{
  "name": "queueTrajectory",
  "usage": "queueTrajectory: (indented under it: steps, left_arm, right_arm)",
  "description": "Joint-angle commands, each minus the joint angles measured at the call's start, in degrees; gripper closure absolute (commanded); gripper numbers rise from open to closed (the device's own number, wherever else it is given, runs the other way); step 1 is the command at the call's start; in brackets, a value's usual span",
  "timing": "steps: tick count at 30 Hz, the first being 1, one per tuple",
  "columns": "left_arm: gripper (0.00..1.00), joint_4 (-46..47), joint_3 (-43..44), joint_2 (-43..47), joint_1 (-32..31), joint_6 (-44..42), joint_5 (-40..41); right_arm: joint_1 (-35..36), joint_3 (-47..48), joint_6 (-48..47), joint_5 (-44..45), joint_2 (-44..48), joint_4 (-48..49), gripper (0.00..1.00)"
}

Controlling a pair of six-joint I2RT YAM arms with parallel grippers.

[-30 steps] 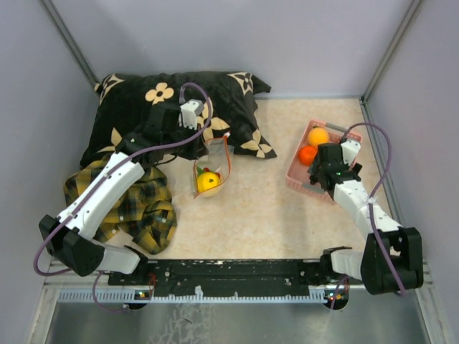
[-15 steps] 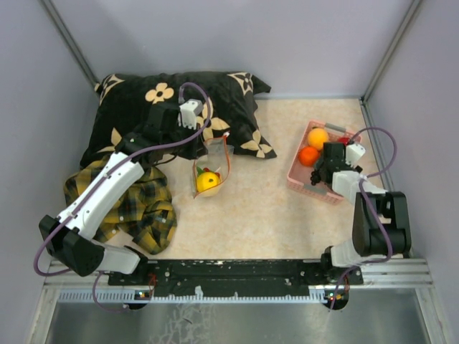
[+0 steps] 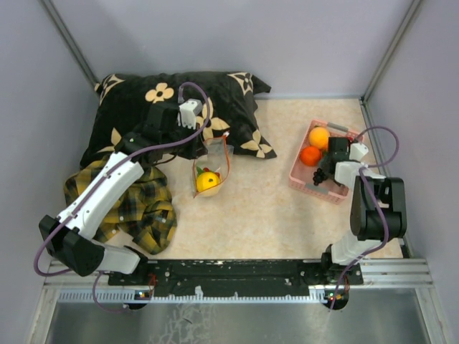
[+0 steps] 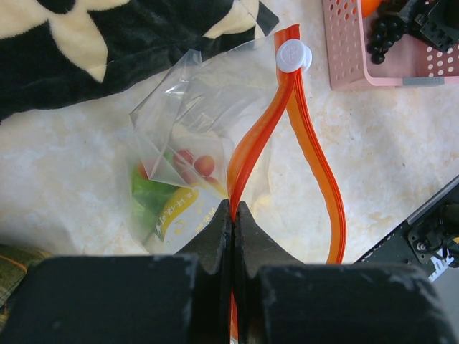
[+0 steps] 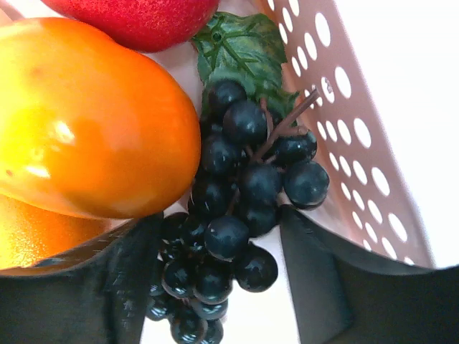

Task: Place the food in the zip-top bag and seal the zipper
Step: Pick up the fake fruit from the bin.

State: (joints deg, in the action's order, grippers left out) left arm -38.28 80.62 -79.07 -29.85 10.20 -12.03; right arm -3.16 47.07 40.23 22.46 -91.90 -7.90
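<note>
Two grips: left jaws clamped on the zipper [image 4: 247, 147]; right jaws apart astride the grape bunch [image 5: 229, 208]

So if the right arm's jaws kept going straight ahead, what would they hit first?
Probably the grape bunch: it lies straight ahead between the open jaws, inside the pink basket, an orange close beside it. Depth is hard to judge.

Zip-top bag [image 3: 210, 172] mid-table, basket [image 3: 301, 183] to my right.
The pillow [image 3: 143, 107] lies behind the bag, plaid cloth [image 3: 147, 204] left of it; my right gripper [image 5: 215, 287] straddles the grape bunch [image 5: 237, 193] in the basket, beside the oranges [image 3: 318, 136].
</note>
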Motion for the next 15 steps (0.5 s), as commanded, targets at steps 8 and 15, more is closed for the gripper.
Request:
queueTrajectory:
  steps: [8, 15]
  left_arm:
    - [1.0, 1.79, -0.46, 1.37, 0.32, -0.35, -1.18]
    - [1.0, 1.78, -0.46, 1.46, 0.48, -0.24, -1.29]
  right_arm:
    - [-1.25, -3.03, -0.3, -1.06, 6.02, 0.4, 0.75]
    - [-1.29, -5.33, -2.87, -1.23, 12.9, -1.14, 0.95]
